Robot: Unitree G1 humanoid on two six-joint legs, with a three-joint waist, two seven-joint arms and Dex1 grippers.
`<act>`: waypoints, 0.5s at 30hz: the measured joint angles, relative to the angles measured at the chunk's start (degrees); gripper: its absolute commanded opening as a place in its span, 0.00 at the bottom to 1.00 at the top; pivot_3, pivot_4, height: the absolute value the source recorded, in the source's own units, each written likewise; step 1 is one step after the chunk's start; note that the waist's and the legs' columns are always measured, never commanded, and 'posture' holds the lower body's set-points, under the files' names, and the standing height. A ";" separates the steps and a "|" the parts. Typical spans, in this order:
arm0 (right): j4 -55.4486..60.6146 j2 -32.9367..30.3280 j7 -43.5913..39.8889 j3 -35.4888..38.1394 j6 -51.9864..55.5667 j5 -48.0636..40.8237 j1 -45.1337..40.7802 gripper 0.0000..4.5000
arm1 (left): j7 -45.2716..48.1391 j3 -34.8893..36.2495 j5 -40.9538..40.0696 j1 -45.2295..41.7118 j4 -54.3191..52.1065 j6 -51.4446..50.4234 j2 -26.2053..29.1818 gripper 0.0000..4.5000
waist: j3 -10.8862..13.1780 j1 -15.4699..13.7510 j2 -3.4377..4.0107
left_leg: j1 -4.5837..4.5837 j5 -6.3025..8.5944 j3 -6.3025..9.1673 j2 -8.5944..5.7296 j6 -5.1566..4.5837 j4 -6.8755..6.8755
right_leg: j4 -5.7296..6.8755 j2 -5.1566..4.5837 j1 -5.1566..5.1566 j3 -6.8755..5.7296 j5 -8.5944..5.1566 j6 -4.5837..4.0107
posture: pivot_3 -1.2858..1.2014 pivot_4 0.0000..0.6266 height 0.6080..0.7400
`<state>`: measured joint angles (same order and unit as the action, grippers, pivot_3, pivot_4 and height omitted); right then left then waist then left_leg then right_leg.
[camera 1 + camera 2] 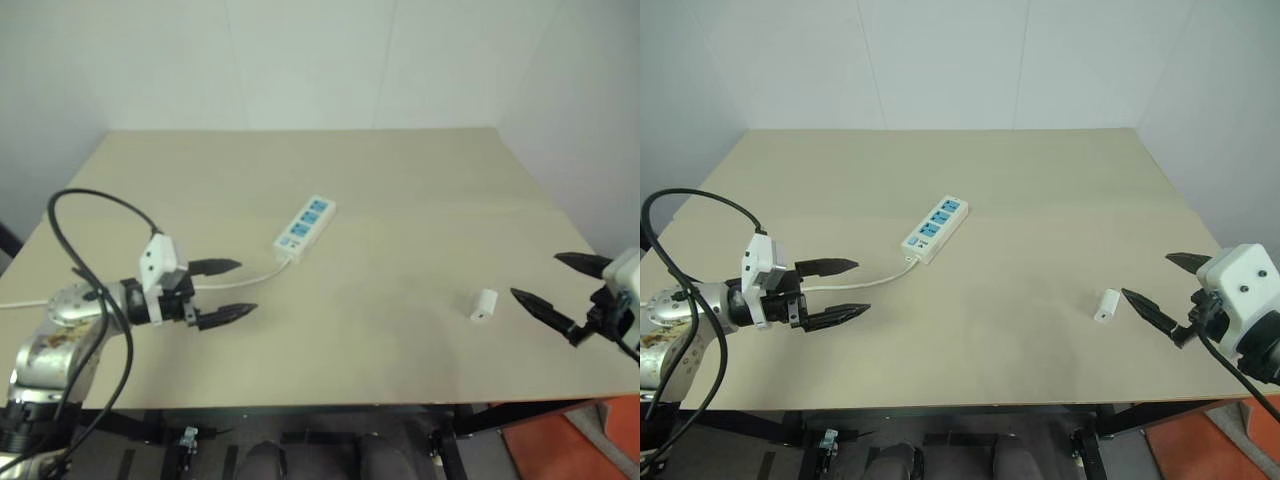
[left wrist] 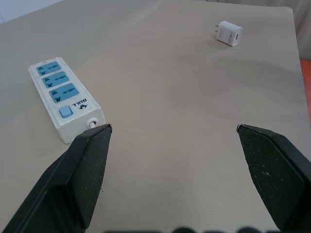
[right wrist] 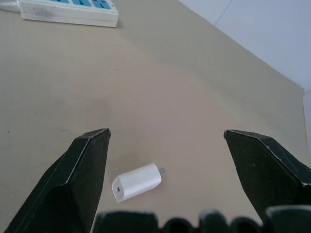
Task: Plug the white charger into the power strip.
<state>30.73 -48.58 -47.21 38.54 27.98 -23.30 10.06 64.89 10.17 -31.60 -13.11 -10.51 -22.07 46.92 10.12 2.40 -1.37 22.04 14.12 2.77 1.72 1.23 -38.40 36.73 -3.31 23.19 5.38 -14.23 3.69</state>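
small white plastic cube charger (image 1: 483, 304) lies on the near right of the table, untouched. long white power strip with blue sockets (image 1: 304, 228) lies centre-left. right gripper (image 1: 562, 292) and left gripper (image 1: 220, 292) gape wide, empty. pickup pending: right must close on the charger.

power strip (image 3: 68, 10) cut off at right wrist view's edge; cord (image 1: 25, 303) end hidden behind left arm

Strip (image 1: 305, 228) lies on table (image 1: 400, 180) left of centre, angled, cord (image 1: 245, 283) running off toward left edge. Charger (image 1: 483, 304) on its side nearer front-right, well apart from strip. L gripper (image 1: 228, 290) near strip's cord end; R gripper (image 1: 562, 280) just right of charger.
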 measured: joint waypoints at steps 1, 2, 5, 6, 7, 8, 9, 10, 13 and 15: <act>0.00 0.00 0.00 0.00 0.00 0.00 0.00 0.98 | 0.00 -0.01 0.00 -0.01 0.00 0.01 0.00 1.00 | 0.00 0.00 0.00 | 0.00 0.00 0.00 0.00 0.00 0.00 | 0.00 0.00 0.00 0.00 0.00 0.00 | 0.52 0.24 1.00; 0.00 0.00 0.00 0.00 0.00 -0.01 0.00 0.98 | 0.01 -0.02 0.00 -0.02 0.00 0.02 -0.01 1.00 | 0.00 0.01 0.00 | 0.00 0.00 0.00 0.00 0.00 0.00 | 0.00 0.00 0.00 0.00 0.00 0.00 | 0.52 0.24 1.00; 0.01 0.00 0.00 -0.03 0.00 -0.02 0.00 0.98 | 0.06 -0.09 0.01 -0.02 0.02 0.08 -0.04 1.00 | 0.00 0.00 0.00 | 0.00 0.00 0.00 0.00 0.00 0.00 | 0.00 0.00 0.00 0.00 0.00 0.00 | 0.52 0.24 1.00; 0.02 0.00 0.00 -0.03 0.00 -0.02 0.01 0.98 | 0.10 -0.10 0.01 -0.02 0.03 0.12 -0.04 1.00 | 0.00 0.00 0.00 | 0.00 0.00 0.00 0.00 0.00 0.00 | 0.00 0.00 0.00 0.00 0.00 0.00 | 0.52 0.24 1.00; 0.02 0.00 0.00 -0.04 0.00 -0.02 0.04 0.98 | 0.15 -0.10 0.01 -0.02 0.04 0.17 -0.04 1.00 | 0.00 0.00 0.00 | 0.00 0.00 0.00 0.00 0.00 0.00 | 0.00 0.00 0.00 0.00 0.00 0.00 | 0.52 0.24 1.00; 0.02 0.00 0.00 -0.07 0.00 -0.02 0.06 0.98 | 0.22 -0.10 0.02 -0.02 0.08 0.24 -0.04 1.00 | 0.00 0.00 0.00 | 0.00 0.00 0.00 0.00 0.00 0.00 | 0.00 0.00 0.00 0.00 0.00 0.00 | 0.52 0.24 1.00; 0.02 0.00 0.00 -0.10 0.00 -0.02 0.07 0.98 | 0.28 -0.10 0.02 -0.02 0.11 0.30 -0.04 1.00 | 0.00 0.00 0.00 | 0.00 0.00 0.00 0.00 0.00 0.00 | 0.00 0.00 0.00 0.00 0.00 0.00 | 0.52 0.24 1.00; 0.02 0.00 0.00 -0.15 0.00 -0.02 0.08 0.98 | 0.33 -0.10 0.02 -0.02 0.14 0.40 -0.04 1.00 | 0.00 0.00 0.00 | 0.00 0.00 0.00 0.00 0.00 0.00 | 0.00 0.00 0.00 0.00 0.00 0.00 | 0.52 0.24 1.00; 0.02 0.00 0.00 -0.32 -0.01 -0.01 0.09 0.98 | 0.46 -0.10 0.03 -0.02 0.16 0.60 -0.04 1.00 | 0.00 0.01 0.00 | 0.00 0.00 0.00 0.00 0.00 0.00 | 0.00 0.00 0.00 0.00 0.00 0.00 | 0.52 0.24 1.00; 0.02 0.00 0.00 -0.48 -0.02 -0.01 0.09 0.98 | 0.57 -0.10 0.06 -0.03 0.23 0.65 -0.04 1.00 | 0.00 0.00 0.00 | 0.00 0.00 0.00 0.00 0.00 0.00 | 0.00 0.00 0.00 0.00 0.00 0.00 | 0.52 0.24 1.00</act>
<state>30.75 -48.58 -47.21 38.06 27.95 -23.30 10.15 65.46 10.07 -31.54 -13.14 -10.28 -21.42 46.88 10.12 2.40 -1.37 22.04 14.12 2.77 1.72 1.24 -38.40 36.73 -3.31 23.19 5.38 -14.23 3.69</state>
